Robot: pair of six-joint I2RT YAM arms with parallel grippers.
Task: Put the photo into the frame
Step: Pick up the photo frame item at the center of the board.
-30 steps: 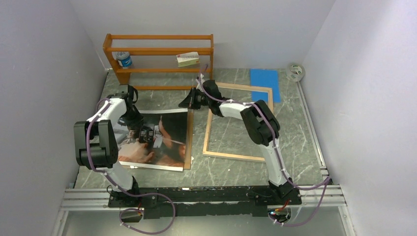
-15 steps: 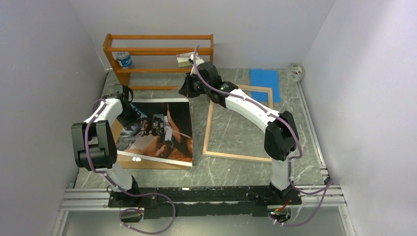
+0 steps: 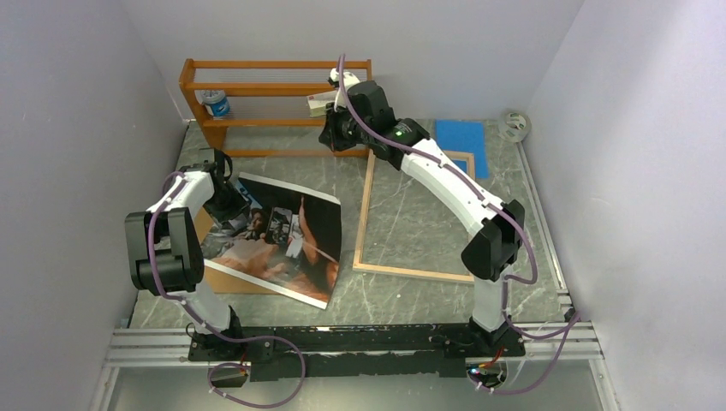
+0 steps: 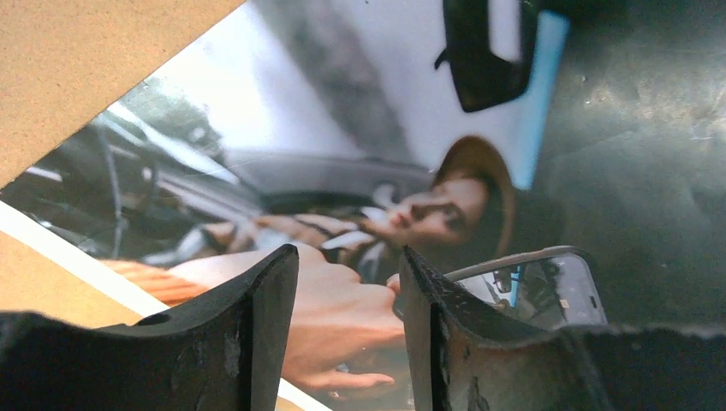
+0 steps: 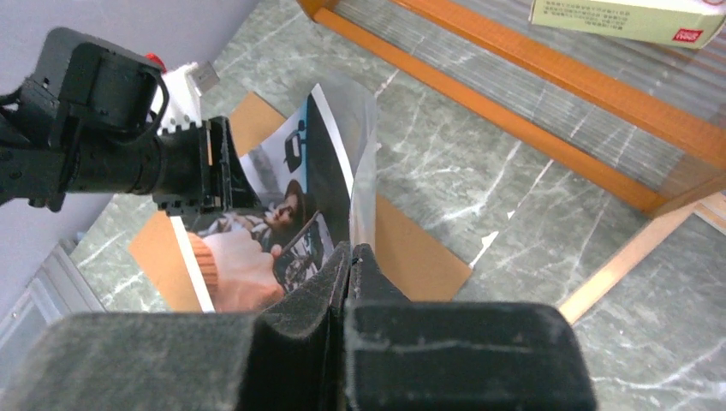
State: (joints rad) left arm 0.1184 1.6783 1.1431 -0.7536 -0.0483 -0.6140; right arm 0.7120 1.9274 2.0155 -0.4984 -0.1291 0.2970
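The photo (image 3: 282,244) lies skewed over a brown backing board (image 3: 224,281), picture side up. In the right wrist view the photo (image 5: 300,188) is nearly edge-on, and its white reverse curls up into my right gripper (image 5: 351,250), which is shut on its edge. That gripper (image 3: 334,141) hangs high in front of the shelf. My left gripper (image 4: 347,274) is open just above the photo (image 4: 342,171), with nothing between its fingers. It hovers over the photo's far left part (image 3: 227,204). The frame (image 3: 411,272) lies flat to the right, wood side up.
An orange shelf rack (image 3: 274,90) stands at the back. It holds a small box (image 3: 321,103) and a blue-and-white can (image 3: 216,104). A blue pad (image 3: 462,141) lies behind the frame and a tape roll (image 3: 514,126) sits at the back right. Walls close in on both sides.
My right gripper has risen and moved back towards the shelf, staying shut. The photo has swung clockwise off the backing board. My left jaws have opened wider.
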